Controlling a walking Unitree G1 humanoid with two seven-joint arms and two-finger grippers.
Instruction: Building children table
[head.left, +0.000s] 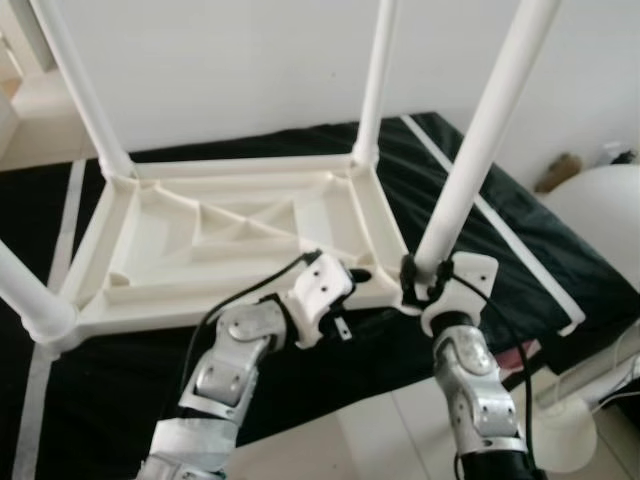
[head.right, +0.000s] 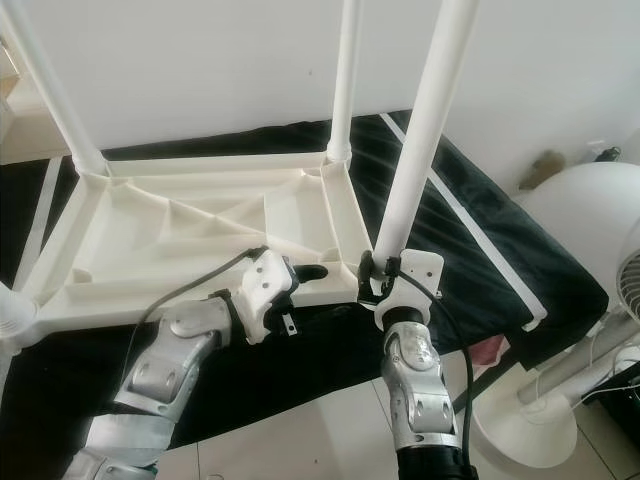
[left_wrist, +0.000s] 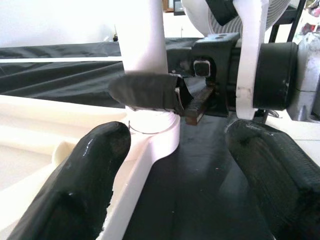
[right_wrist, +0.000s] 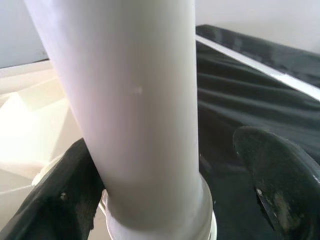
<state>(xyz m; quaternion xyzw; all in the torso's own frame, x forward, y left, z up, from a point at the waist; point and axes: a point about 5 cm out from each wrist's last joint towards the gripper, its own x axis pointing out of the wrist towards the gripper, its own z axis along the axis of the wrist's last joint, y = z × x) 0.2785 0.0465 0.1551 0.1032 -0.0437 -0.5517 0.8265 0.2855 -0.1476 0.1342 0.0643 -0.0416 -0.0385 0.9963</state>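
On the black cloth-covered work table you have the white table (head.left: 240, 235) lying upside down, underside up, with legs standing in its corners. At the near corner on your right side, the right hand (head.right: 385, 272) sits around the base of the near leg (head.left: 480, 150), right where it enters its socket; the wrist view shows one finger (right_wrist: 55, 200) against the tube and the other finger (right_wrist: 280, 175) standing clear of it, so the grip looks slack, not clamped. The left hand (head.left: 345, 275) is parted and empty, poised just beside the table's near rim, close to that same corner.

My judgement: the step in hand is seating this leg. Close the right hand fully on the tube before you push, keep the leg upright over the socket, and press straight down with no sideways lean. Bring the left hand onto the rim to steady the table, since the cloth under it may let it shift.
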